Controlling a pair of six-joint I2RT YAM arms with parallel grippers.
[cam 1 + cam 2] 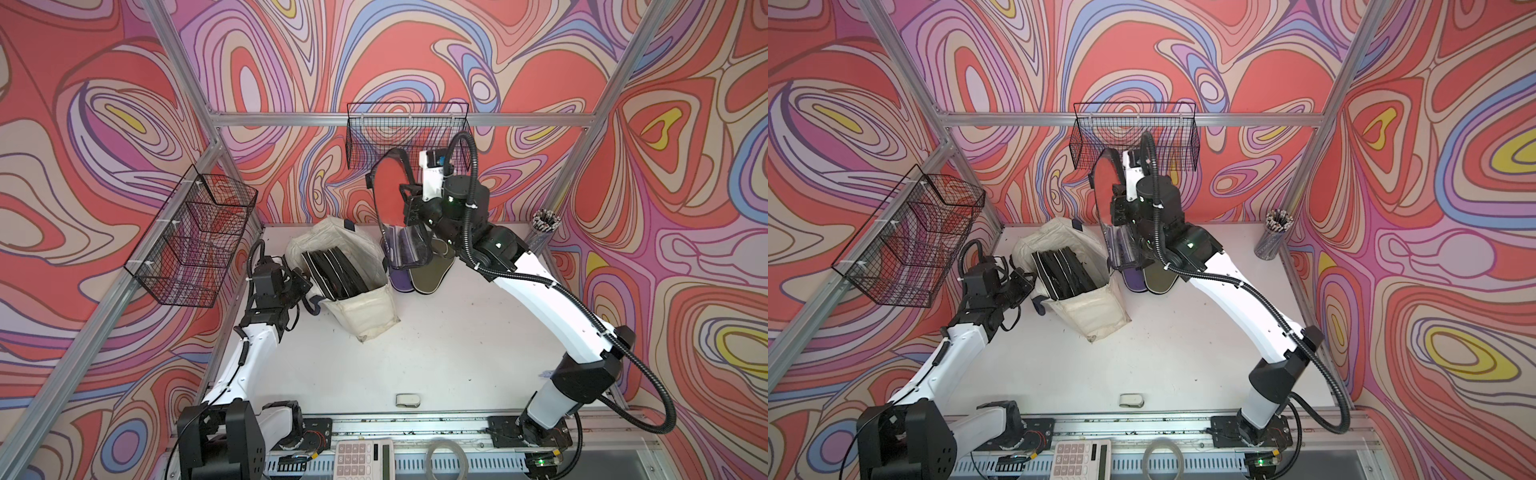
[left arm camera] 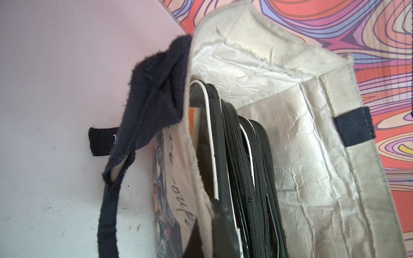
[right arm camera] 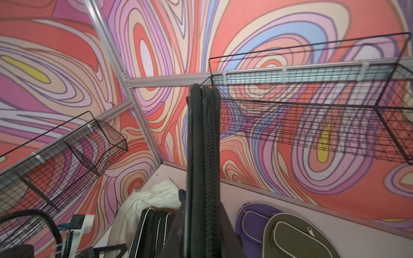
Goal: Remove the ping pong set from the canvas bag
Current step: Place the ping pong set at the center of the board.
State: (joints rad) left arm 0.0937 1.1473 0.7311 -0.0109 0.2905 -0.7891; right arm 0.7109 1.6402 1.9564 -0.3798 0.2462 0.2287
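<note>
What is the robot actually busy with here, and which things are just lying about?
In the job: canvas bag, pinched by the left gripper; black paddle cases inside it; lifted paddle case in the right gripper; purple case, olive case on the table.
Lying about: side wire basket, back wire basket, pen cup, calculator.
</note>
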